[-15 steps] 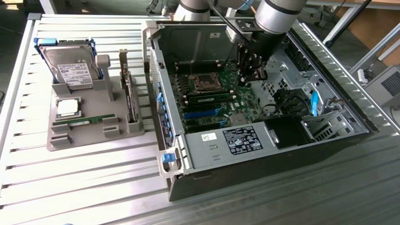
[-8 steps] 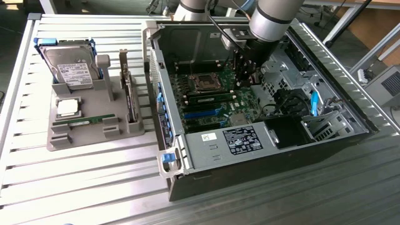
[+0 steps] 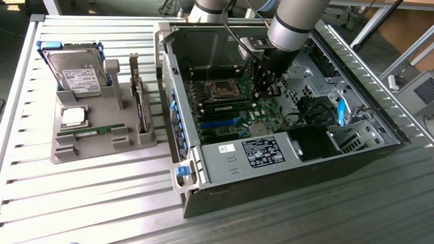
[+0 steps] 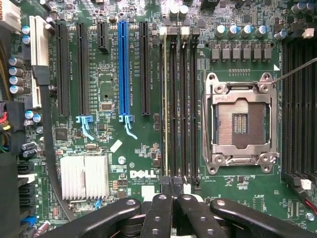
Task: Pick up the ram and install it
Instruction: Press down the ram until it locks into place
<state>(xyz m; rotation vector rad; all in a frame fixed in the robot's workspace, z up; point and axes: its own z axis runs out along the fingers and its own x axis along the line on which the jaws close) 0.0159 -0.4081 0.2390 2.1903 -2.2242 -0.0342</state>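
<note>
While the black pincer (image 4: pixel 168 201) is closing together, the thin green ram stick (image 4: pixel 165 106) is standing edge-up in its motherboard (image 4: pixel 111 94) slot, lengthwise alongside the neighbouring slots.

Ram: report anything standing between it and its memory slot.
Nothing visible does. The ram stands edge-on along the outermost memory slot, its end at the shut gripper; the neighbouring slots hold nothing.

**Tight access inside open case**

Black gripper (image 3: pixel 266 84) sits low in the open dark computer tower case (image 3: pixel 379 152), over the green motherboard (image 4: pixel 124 148). Grey metal case walls (image 3: pixel 203 43) hem the bay. Black cables (image 3: pixel 305 109) crowd the exterior view's right; the silver-framed processor socket (image 4: pixel 241 123) flanks the black memory slots (image 4: pixel 181 99).
</note>
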